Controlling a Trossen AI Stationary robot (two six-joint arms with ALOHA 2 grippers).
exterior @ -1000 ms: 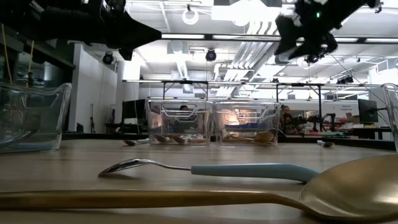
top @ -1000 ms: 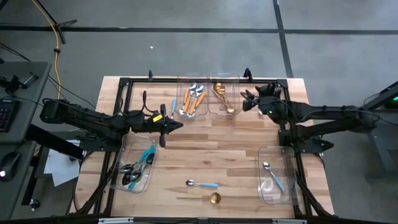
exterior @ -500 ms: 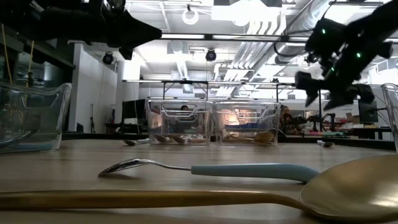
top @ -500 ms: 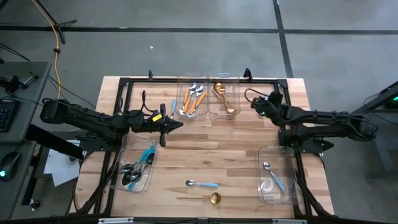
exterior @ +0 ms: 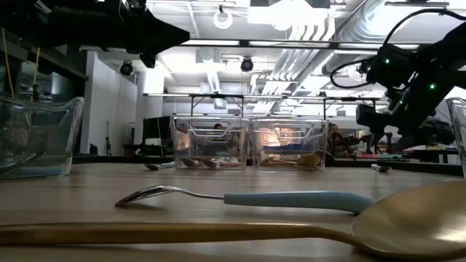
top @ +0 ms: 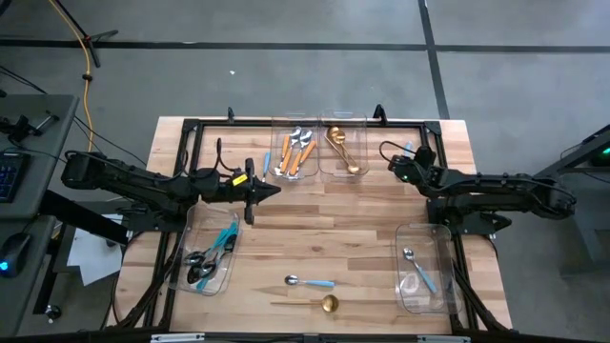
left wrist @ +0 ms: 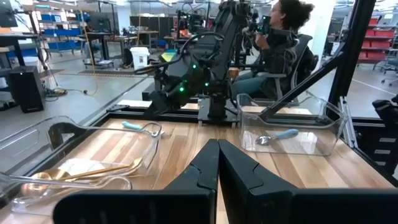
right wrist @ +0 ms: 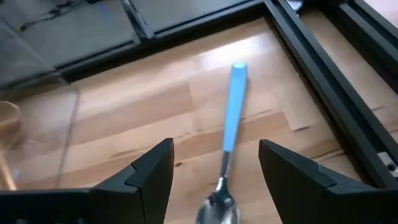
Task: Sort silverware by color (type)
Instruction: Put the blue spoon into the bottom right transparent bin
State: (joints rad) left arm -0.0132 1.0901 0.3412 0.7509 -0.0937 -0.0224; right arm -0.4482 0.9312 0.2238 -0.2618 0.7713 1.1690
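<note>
Spoon (right wrist: 231, 118) under right gripper (right wrist: 214, 163), part open, now lower; left gripper (left wrist: 217, 163) closed, unmoved.

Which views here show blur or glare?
Right wrist view: blue-handled spoon smeared toward its bowl, between the open right gripper fingers. Low view: gold spoon nearest the lens is soft; ceiling lights glare. High view: evenly lit.

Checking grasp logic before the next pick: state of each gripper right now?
Left gripper: shut, empty, above mid-table.
Right gripper: open, empty, over the light-blue-handled silver spoon lying on the wooden table.
</note>
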